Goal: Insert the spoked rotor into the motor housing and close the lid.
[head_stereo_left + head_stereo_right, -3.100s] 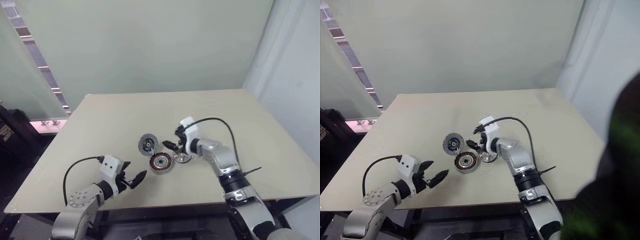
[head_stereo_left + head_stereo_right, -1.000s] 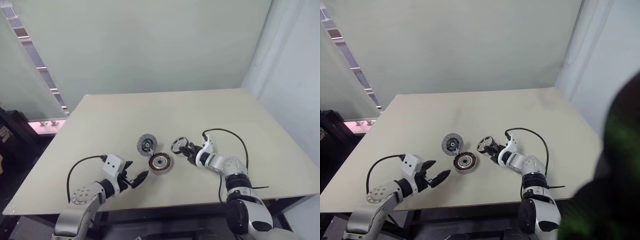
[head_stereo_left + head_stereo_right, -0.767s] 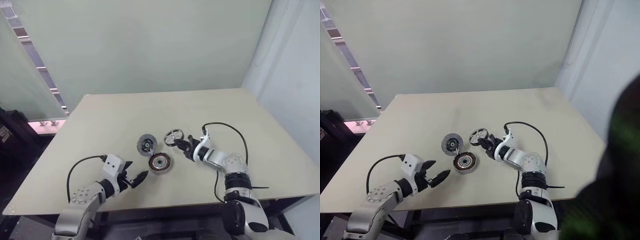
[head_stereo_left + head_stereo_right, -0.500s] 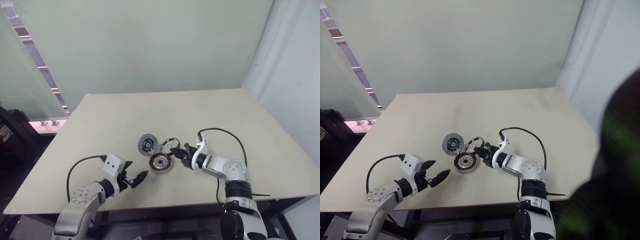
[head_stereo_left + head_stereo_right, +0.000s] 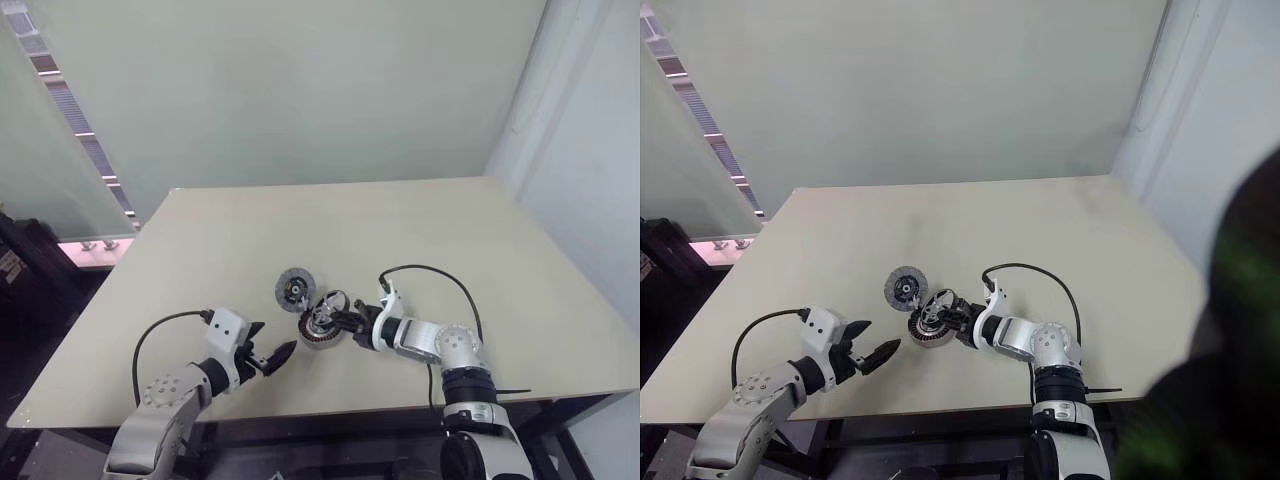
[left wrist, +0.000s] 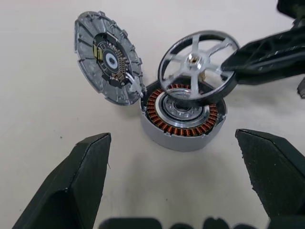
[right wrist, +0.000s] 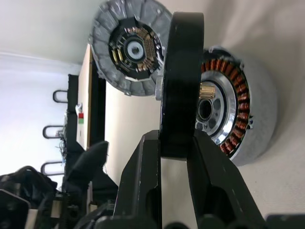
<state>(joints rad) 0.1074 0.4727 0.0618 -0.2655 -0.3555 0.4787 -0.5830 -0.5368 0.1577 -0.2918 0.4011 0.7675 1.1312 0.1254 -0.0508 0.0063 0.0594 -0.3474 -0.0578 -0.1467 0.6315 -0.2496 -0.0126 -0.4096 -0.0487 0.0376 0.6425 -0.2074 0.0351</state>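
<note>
Rotor (image 6: 198, 64) pinched by its rim in right gripper (image 7: 174, 143), tilted just above housing (image 6: 183, 114) on the table (image 5: 420, 230); not seated, apparently not touching. Lid (image 6: 109, 57) leans open beside the housing. Left gripper (image 5: 268, 357) spread, empty, nearby. Left: insertion, closing.

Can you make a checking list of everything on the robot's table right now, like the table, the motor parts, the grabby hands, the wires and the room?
Surface: beige table, bare apart from the motor parts.
Job's things: spoked rotor held tilted just above the motor housing, not seated; lid leaning open against the housing's side.
Clutter: nothing seen.
Grippers: right gripper shut on the rotor's rim; left gripper open, holding nothing, apart from the housing.
Cables: black cable looped over the right arm; another on the left arm.
Surroundings: pale green wall, white curtain.
</note>
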